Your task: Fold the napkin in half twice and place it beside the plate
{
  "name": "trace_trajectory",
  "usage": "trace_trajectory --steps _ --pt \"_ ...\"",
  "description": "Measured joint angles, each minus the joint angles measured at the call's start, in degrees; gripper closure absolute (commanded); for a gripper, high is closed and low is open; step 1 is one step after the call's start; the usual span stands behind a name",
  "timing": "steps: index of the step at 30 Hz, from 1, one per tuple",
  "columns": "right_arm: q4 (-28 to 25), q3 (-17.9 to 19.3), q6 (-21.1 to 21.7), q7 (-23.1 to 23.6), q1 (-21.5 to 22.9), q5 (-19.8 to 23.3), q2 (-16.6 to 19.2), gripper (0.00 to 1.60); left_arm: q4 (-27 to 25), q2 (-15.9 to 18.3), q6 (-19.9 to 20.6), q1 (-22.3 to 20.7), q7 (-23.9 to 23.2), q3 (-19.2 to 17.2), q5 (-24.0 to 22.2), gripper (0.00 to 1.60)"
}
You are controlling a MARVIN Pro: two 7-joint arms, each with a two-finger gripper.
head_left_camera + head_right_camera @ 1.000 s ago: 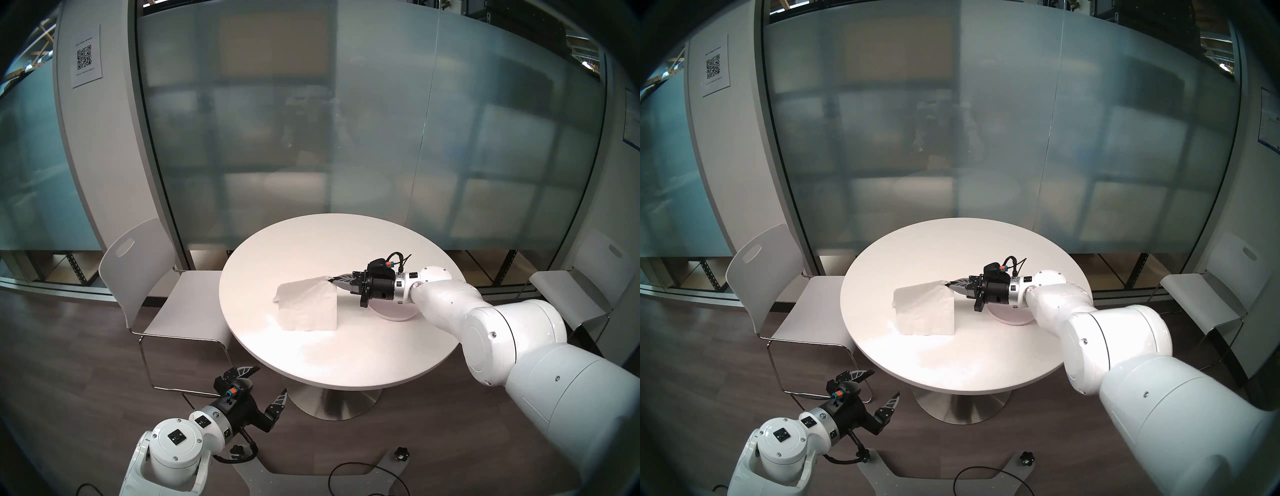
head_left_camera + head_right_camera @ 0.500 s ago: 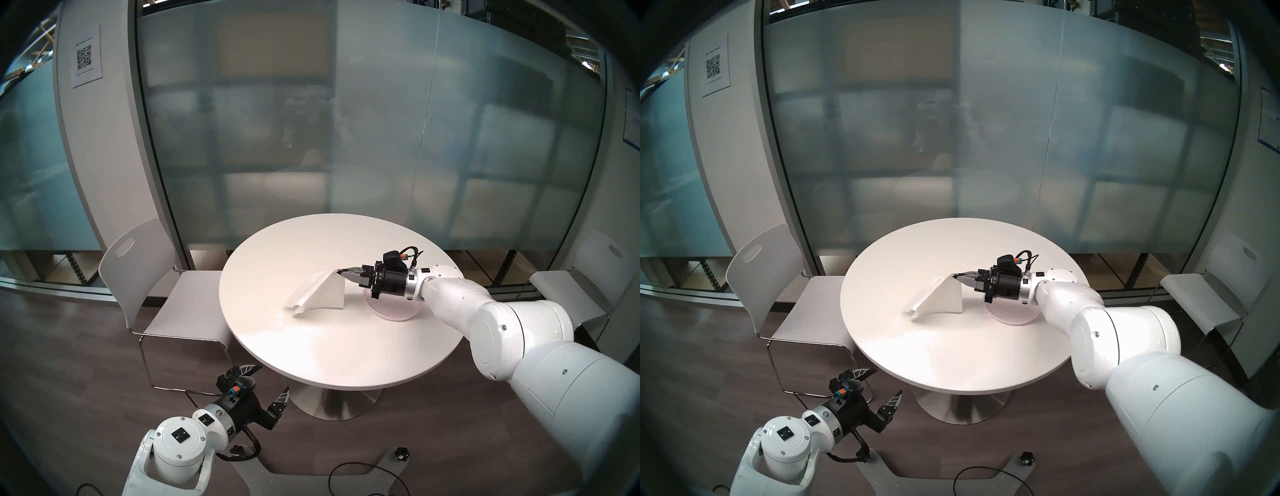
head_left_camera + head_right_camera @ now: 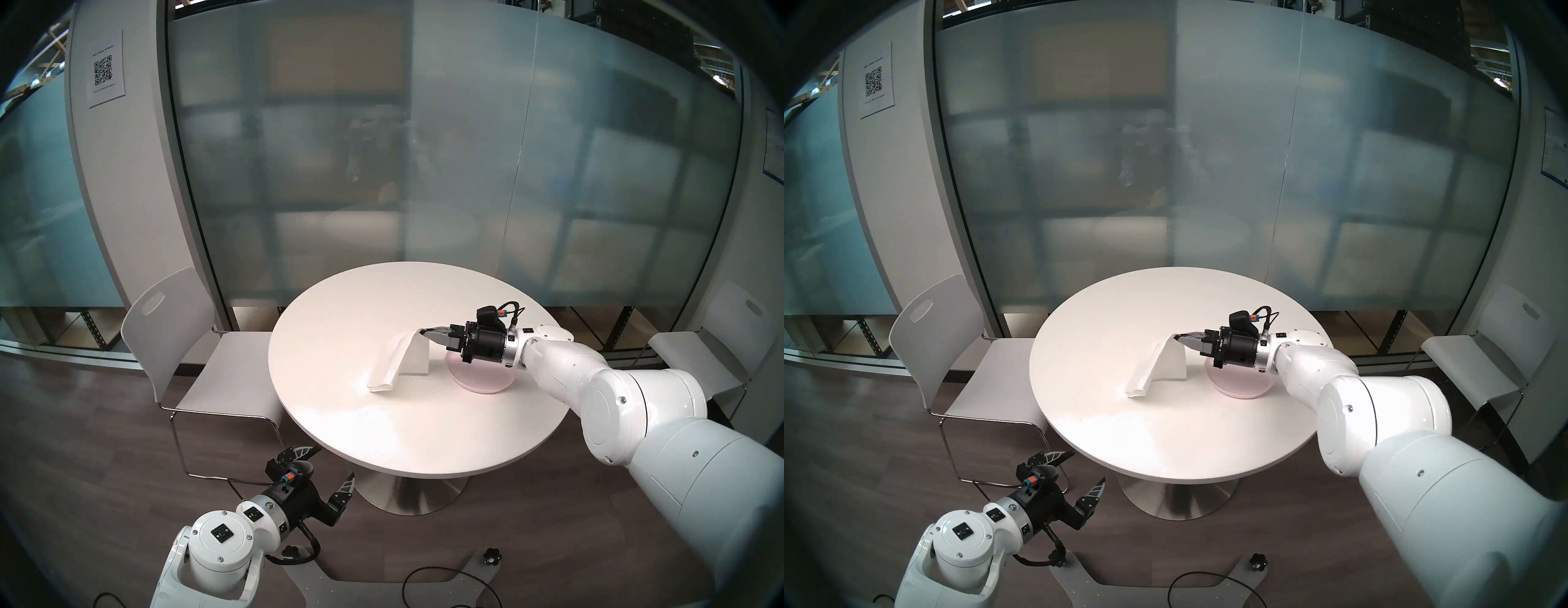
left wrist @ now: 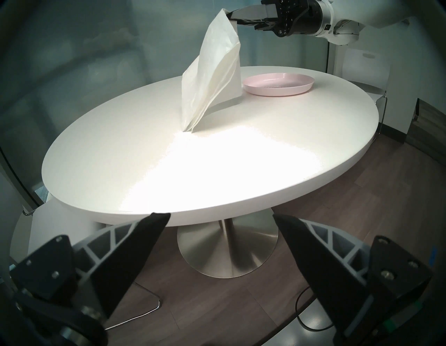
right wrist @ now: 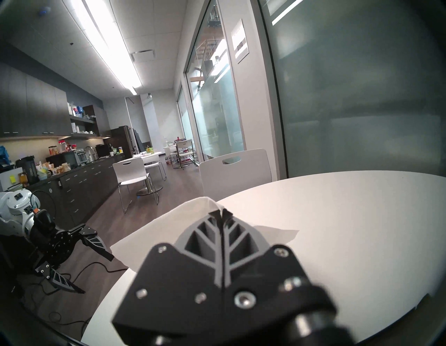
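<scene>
The white paper napkin hangs by one corner from my right gripper, which is shut on it above the round white table. Its lower end touches the tabletop, as the left wrist view shows. The pale pink plate lies on the table just right of the napkin, partly under my right wrist; it also shows in the left wrist view. My left gripper is open and empty, low beside the table's front left edge, off the tabletop. The right wrist view shows the shut fingertips pinching the napkin.
A white chair stands at the table's left and another at its right. A frosted glass wall runs behind the table. The table's metal pedestal stands near my left gripper. Cables lie on the floor.
My right gripper has moved right and up with the napkin's corner, lifting the napkin partly off the table so it hangs narrow beside the plate. The left arm has hardly moved.
</scene>
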Motion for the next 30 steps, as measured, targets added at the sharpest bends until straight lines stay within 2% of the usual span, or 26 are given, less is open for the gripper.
trace_trajectory --steps 10,30 --pt "-1.0 0.9 0.5 0.0 0.7 0.2 -0.8 1.6 0.0 0.0 -0.1 0.6 0.3 -0.4 -0.2 0.0" --pt "-3.0 3.1 0.4 0.0 2.3 1.5 -2.8 1.6 -1.5 -0.8 -0.3 -1.6 3.3 -5.6 -2.3 0.0"
